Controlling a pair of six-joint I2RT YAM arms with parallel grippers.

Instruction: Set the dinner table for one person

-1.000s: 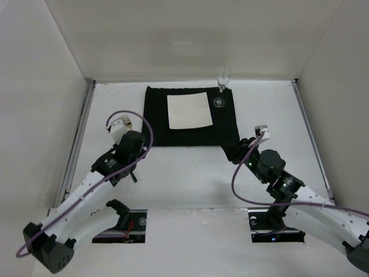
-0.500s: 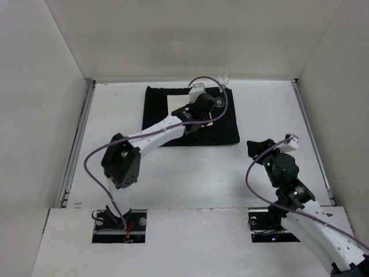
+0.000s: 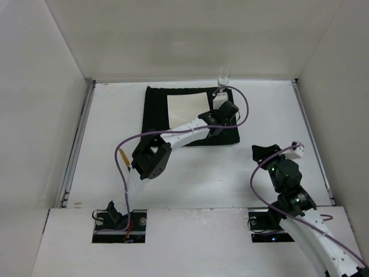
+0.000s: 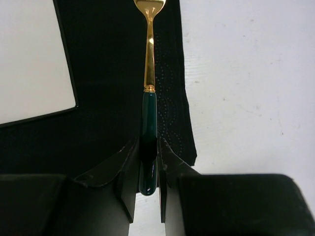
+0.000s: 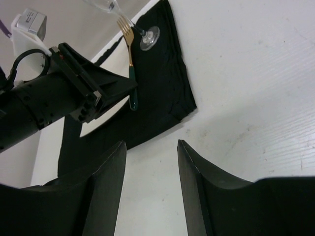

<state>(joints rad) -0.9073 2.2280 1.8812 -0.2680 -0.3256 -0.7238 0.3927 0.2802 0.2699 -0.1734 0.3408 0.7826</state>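
My left gripper (image 3: pixel 229 118) reaches across the black placemat (image 3: pixel 155 118) and is shut on the dark green handle of a gold fork (image 4: pixel 149 73). The fork lies along the mat's right strip, to the right of the square white plate (image 3: pixel 187 109), tines pointing at the wine glass (image 3: pixel 223 74). The handle's end sticks out past the mat's near edge, over the white dinner table (image 3: pixel 115 115). In the right wrist view the fork (image 5: pixel 129 44) points at the glass stem. My right gripper (image 3: pixel 262 153) is open and empty above bare table, near the mat's front right corner.
The wine glass stands at the mat's far right corner, close to the fork's tines. White walls enclose the table on three sides, with metal rails (image 3: pixel 78 150) along the left and right edges. The left arm's links and purple cable (image 3: pixel 130 144) span the table's middle.
My left arm has swung from the table's left side across the plate to the mat's right strip. My right arm has pulled back from the mat's front right corner.
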